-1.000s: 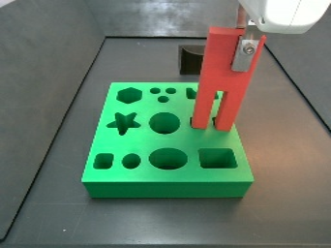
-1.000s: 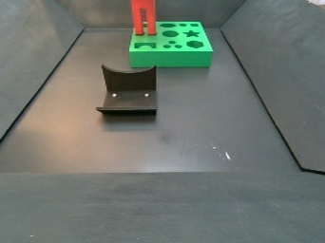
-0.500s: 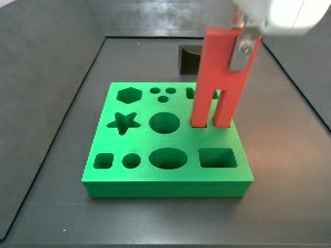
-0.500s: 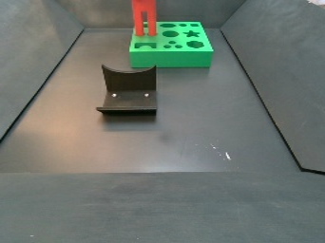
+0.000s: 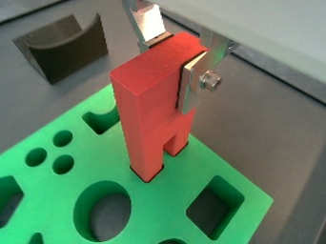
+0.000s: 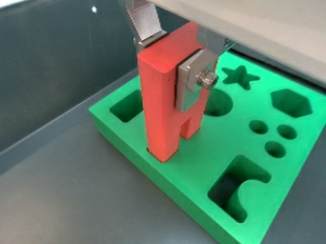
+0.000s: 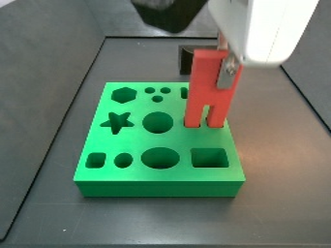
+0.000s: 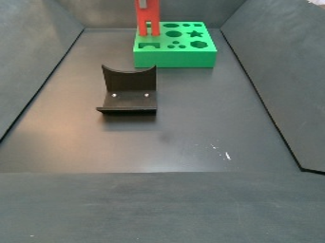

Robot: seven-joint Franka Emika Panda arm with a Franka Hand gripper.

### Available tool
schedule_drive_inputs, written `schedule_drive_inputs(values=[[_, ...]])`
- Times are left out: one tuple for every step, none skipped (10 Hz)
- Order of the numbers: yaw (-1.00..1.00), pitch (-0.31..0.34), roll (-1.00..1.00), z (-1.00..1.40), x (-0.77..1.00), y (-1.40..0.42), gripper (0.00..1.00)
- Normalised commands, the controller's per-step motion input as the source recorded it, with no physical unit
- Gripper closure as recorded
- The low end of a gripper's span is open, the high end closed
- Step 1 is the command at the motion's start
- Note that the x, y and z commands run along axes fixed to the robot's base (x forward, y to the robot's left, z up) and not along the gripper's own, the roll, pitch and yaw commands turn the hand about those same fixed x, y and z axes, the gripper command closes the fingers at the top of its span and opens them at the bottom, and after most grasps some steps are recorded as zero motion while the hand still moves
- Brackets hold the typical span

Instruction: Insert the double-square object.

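The double-square object (image 5: 151,107) is a tall red block with two legs split by a slot. It stands upright on the green board (image 5: 155,208), and its leg ends are down in the board's paired square holes. It also shows in the wrist view (image 6: 163,100) and in both side views (image 7: 203,95) (image 8: 146,17). My gripper (image 5: 173,55) is shut on the block's upper part, one silver finger (image 6: 193,74) on each wide face. It shows from the side too (image 7: 223,70). In a side view (image 8: 146,3) only the tip of a gripper finger shows at the top edge.
The board (image 7: 142,184) has star, hexagon, round and square holes around the block; it lies at the far end of the dark floor (image 8: 178,55). The fixture (image 8: 127,91) stands mid-floor and shows behind the board (image 7: 192,58) (image 5: 61,50). Dark walls ring the floor.
The red block has come down with the gripper, and its legs now sit lower in the board's holes. The board has shifted slightly sideways.
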Motion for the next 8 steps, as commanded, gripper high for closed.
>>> schedule_drive_inputs(values=[[0.00,0.000,0.10,-0.34,0.03,-0.07,1.00],[0.00,0.000,0.09,-0.35,0.03,-0.07,1.00],[0.00,0.000,0.07,-0.29,0.09,-0.12,1.00],[0.00,0.000,0.05,-0.25,0.07,-0.12,1.00],[0.00,0.000,0.00,-0.20,0.01,-0.09,1.00],[0.00,-0.090,0.00,-0.15,0.00,-0.01,1.00],[0.00,-0.020,-0.04,0.00,0.00,0.02,1.00],[0.00,0.000,0.00,0.00,0.00,0.00,1.00]])
